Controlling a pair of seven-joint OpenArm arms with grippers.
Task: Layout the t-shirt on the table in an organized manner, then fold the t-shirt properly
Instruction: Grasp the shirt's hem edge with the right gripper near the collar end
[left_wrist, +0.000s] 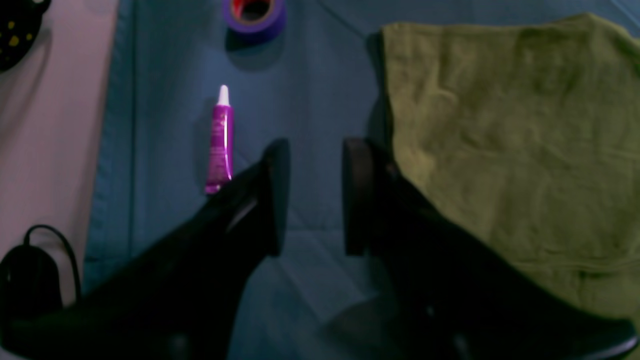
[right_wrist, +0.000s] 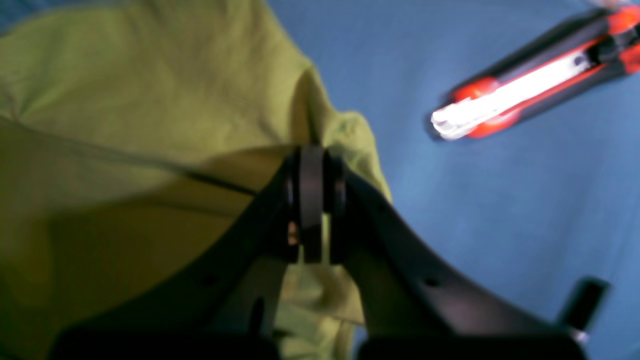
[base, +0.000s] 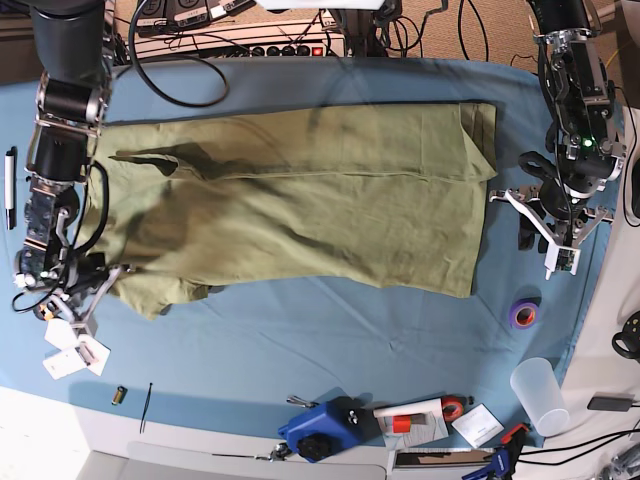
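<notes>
Already the t-shirt (base: 300, 200) lies spread, one lengthwise fold made; right gripper (right_wrist: 312, 200) clamps its edge (left gripper (left_wrist: 315, 195) gapes beside it); folding remains.

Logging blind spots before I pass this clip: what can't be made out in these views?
- Base view: the right hand at the t-shirt edge is too small to show its grip.
- Right wrist view: the orange-and-black tool is blurred, glared and cut by the frame's right edge.
- Left wrist view: the purple tape roll is cut by the top edge; the purple tube's print is unreadable.
</notes>
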